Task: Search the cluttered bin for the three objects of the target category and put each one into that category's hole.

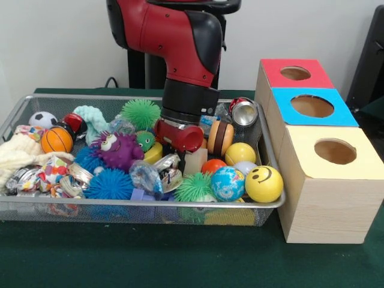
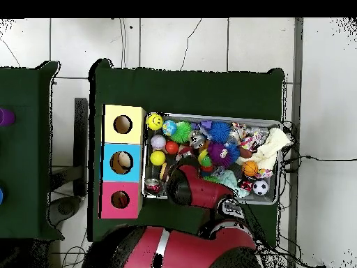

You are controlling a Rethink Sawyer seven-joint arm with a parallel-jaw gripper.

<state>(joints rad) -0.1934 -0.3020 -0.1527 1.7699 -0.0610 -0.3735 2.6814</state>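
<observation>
Green bench [image 1: 180,264]: bin [image 1: 144,203] full of toys, balls [image 1: 263,183] near its box-side end. Arm's claw [image 1: 183,150] sits low among them, grip hidden. Blue hole [image 2: 121,162] may hold something; sorting looks unfinished.

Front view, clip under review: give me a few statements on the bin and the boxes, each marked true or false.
1. The yellow smiley ball lies in the bin's corner nearest the yellow-topped box. True.
2. The three boxes' tops are red, green and yellow. False: red, blue and yellow.
3. The arm reaches down into the wire mesh bin. True.
4. The purple furry monster toy lies outside the bin on the green cloth. False: it lies inside the bin among the clutter.
5. The orange basketball lies next to the smiley ball. False: it lies at the bin's opposite end.
</observation>
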